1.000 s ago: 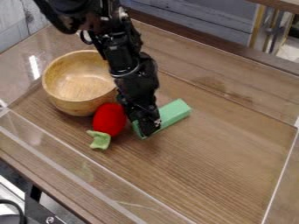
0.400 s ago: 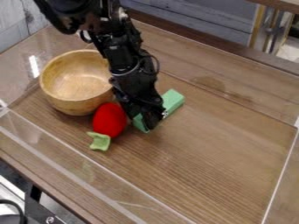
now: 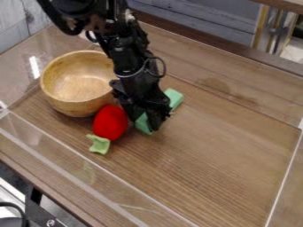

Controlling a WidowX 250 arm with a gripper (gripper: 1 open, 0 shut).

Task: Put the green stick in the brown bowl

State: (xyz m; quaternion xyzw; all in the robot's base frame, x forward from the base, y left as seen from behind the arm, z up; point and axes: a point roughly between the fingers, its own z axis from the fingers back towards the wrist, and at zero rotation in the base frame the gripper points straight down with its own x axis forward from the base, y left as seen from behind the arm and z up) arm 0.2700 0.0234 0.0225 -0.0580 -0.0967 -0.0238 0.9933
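Note:
The brown bowl (image 3: 71, 85) stands on the wooden table at the left, with nothing inside it. Just right of it the dark arm reaches down, and my gripper (image 3: 149, 115) is shut on the green stick (image 3: 173, 100). The stick is tilted, one end raised toward the back right and the other end low between the fingers. Much of its length is hidden behind the gripper. The gripper sits a short way from the bowl's right wall.
A red round toy fruit (image 3: 110, 122) with a small green leaf (image 3: 101, 145) lies against the gripper's left side, in front of the bowl. A clear plastic barrier (image 3: 71, 182) runs along the table's front and left edges. Furniture legs stand at the back right.
The gripper has shifted slightly right and back with the green stick, which went from lying flat toward the right to a tilted, more upright pose. Bowl and fruit stayed put.

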